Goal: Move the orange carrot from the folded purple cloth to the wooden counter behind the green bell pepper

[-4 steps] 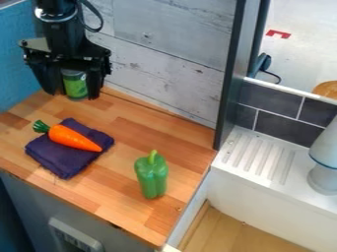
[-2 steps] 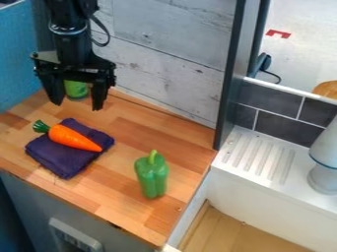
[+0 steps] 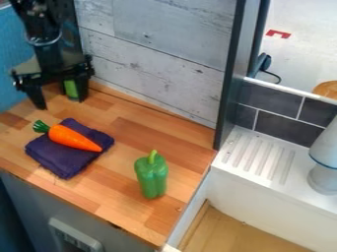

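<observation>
Has pale, weathered wall planks [image 3: 158, 54] behind a wood-block counter [image 3: 131, 129], a blue wall [image 3: 8, 49] at left and a dark upright post [image 3: 236, 59] at right. Beyond the post, shows dark gray tiles [image 3: 270, 98] above a white ribbed drainboard [image 3: 289, 189]. Looks brightly and evenly lit.

Bright, soft light falls fairly evenly over the wooden tabletop [image 3: 135, 140], leaving only faint, soft-edged shadows. Small highlights show on the orange carrot [image 3: 74, 138] and the green pepper [image 3: 151, 178]. The white ledge [image 3: 299, 194] at right is very pale, close to washed out. At lower left, the cabinet front [image 3: 36, 206] lies in shade. The black arm [image 3: 47, 49] at upper left is so dark that much of its detail merges, apart from a few glints.
</observation>
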